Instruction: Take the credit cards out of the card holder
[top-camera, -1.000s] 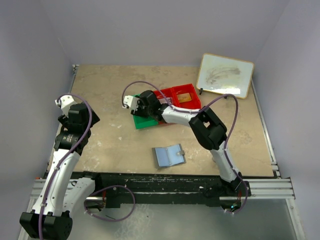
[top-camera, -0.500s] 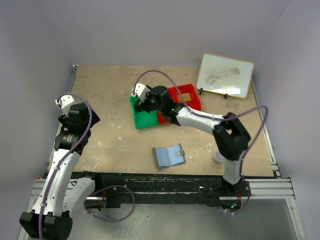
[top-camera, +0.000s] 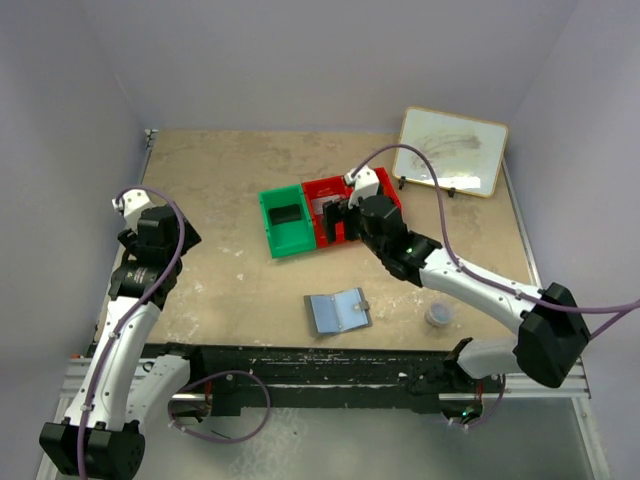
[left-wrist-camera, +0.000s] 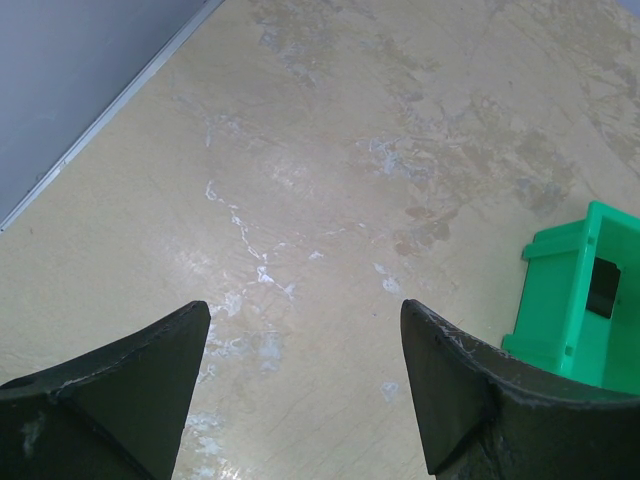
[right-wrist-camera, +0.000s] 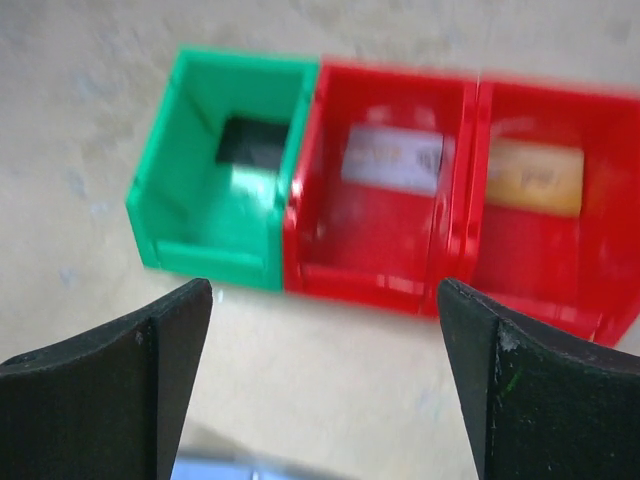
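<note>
**A:** Where's the holder?

**B:** The holder (top-camera: 337, 312) lies open on the table (top-camera: 220, 170), close to the near edge and between the two arm bases. It is well apart from the bins. A puck (top-camera: 438, 315) sits to its right.

**A:** And the cards?

**B:** One to a bin, though the view is blurred. There is a dark card (right-wrist-camera: 252, 143) in the green bin (right-wrist-camera: 170, 190), a pale card (right-wrist-camera: 395, 158) in the middle red bin (right-wrist-camera: 370, 270) and a gold card (right-wrist-camera: 535, 175) in the right red bin (right-wrist-camera: 540, 300).

**A:** Grippers?

**B:** The right gripper (right-wrist-camera: 322, 290) hangs above the bins' front rims, jaws spread wide and holding nothing. The left gripper (left-wrist-camera: 305, 308) is open less wide, over open tabletop near the left wall (left-wrist-camera: 70, 70).

**A:** Room to move?

**B:** Open tabletop runs left of the green bin and from the bins' fronts to the holder. A whiteboard (top-camera: 450, 150) leans at the far right corner, near the red bins.
</note>
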